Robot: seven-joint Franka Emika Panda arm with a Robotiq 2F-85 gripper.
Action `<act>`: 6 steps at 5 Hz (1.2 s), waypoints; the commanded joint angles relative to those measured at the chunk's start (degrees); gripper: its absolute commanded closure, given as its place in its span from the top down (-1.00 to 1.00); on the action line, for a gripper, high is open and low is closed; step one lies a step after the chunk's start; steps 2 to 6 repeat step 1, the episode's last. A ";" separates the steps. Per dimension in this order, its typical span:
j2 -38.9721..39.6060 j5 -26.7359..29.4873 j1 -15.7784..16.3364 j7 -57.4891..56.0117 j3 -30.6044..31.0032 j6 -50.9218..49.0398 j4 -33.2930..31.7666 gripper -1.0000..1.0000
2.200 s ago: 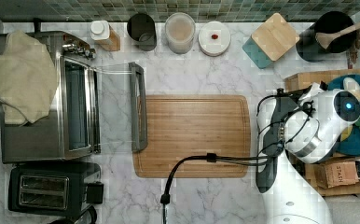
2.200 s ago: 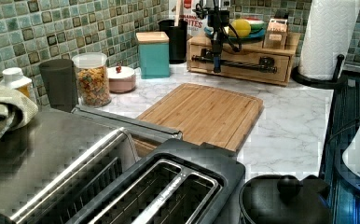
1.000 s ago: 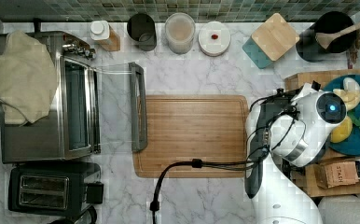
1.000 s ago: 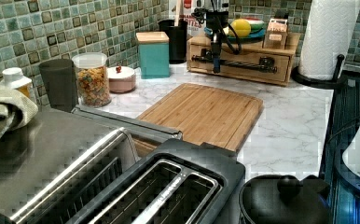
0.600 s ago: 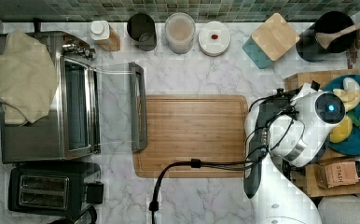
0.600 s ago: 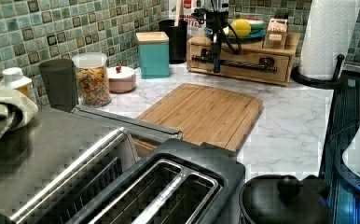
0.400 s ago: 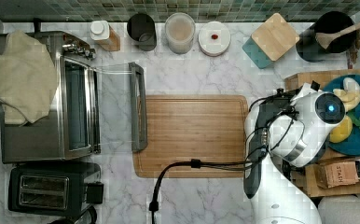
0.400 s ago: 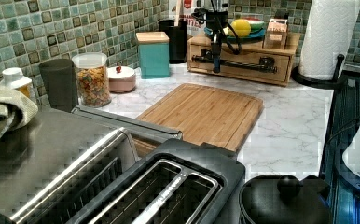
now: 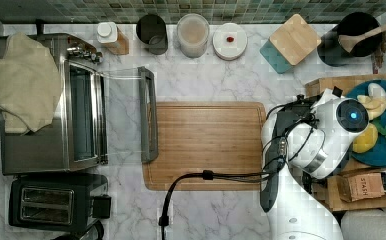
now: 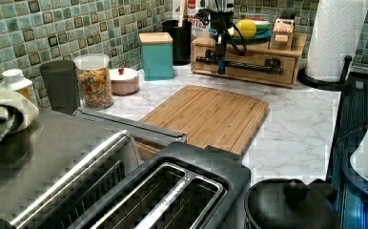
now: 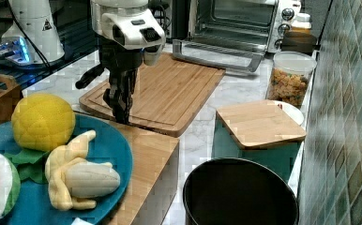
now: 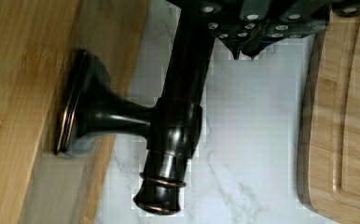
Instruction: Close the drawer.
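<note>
The drawer [image 10: 268, 75] sits in the front of a low wooden stand [image 10: 296, 45] at the worktop's right edge in the top view, under a blue plate [image 11: 109, 140] of toy fruit. Its face is pale bamboo-like wood, and across it runs a dark bar handle [image 10: 249, 64] held off the wood on flared posts. The wrist view shows one such post and the bar's ringed end close up.

The gripper [image 10: 220, 64] hangs tip-down at the handle, in the strip of marble between the drawer face and the cutting board [image 9: 206, 145]. In the right view its fingers [image 11: 121, 105] are drawn together into one narrow dark blade. The wrist view puts the tips right against the bar, though whether any of the bar is pinched between them I cannot tell.

I judge the drawer light and stiff: a small wooden box that should slide with modest force. The handle looks like smooth, glossy metal (slick enough for a fingertip to skate along it). A push is best placed flat on the wood face or square on the bar near a post, not out at the free end, where an off-centre shove could skew the drawer. The stand is loaded with the plate, yet a hard push might still shift it.
</note>
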 commanded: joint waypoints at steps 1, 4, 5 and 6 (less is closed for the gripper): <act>-2.82 -1.52 -7.22 3.15 -9.17 6.04 8.08 -1.00; -2.82 -1.52 -7.22 3.15 -9.17 6.04 8.08 -1.00; -2.82 -1.52 -7.22 3.15 -9.17 6.04 8.08 -1.00; -2.82 -1.52 -7.22 3.15 -9.17 6.04 8.08 -1.00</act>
